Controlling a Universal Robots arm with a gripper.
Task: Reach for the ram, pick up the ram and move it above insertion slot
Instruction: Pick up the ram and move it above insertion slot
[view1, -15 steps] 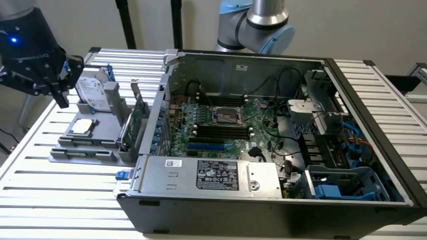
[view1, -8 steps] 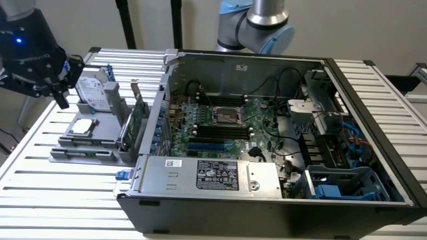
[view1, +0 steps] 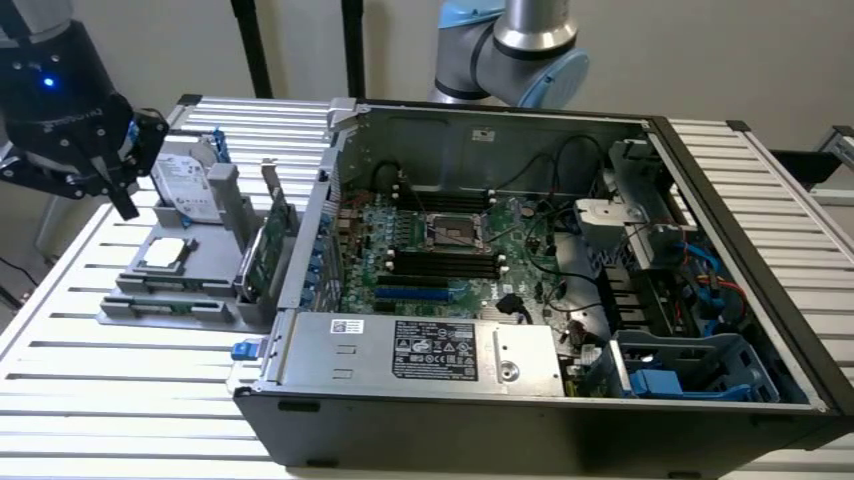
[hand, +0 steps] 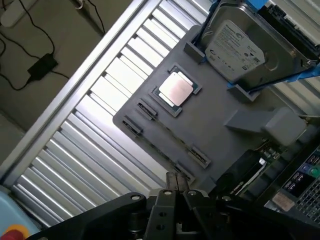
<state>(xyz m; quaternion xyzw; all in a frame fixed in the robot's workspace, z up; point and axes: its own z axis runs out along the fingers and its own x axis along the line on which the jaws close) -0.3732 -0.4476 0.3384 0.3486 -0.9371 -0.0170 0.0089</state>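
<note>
Currently the pincer (view1: 118, 195) hangs over the bench (view1: 120, 400) at the exterior view's left, high above the near side of the grey tray (view1: 147, 285) and away from the drive (view1: 187, 180) standing at the far end. In the wrist view its fingers (hand: 170, 186) are pressed together with nothing between them, so the pincer (hand: 176, 182) is closed and holds nothing.

The ram (view1: 163, 303) lies on edge in a slot along the tray's near side, a thin green strip, well below the pincer. A CPU (view1: 163, 253) sits flat in the middle of the tray, between the ram and the drive. A taller green card (view1: 271, 250) stands upright at the tray's end nearest the case (view1: 534, 440).

The case lies open on the bench, and the dark memory slots (view1: 441, 262) run across the middle of its board, with no stick in them. The wrist view looks down on the tray (hand: 215, 125), the CPU (hand: 176, 89) and the drive (hand: 235, 45).
</note>
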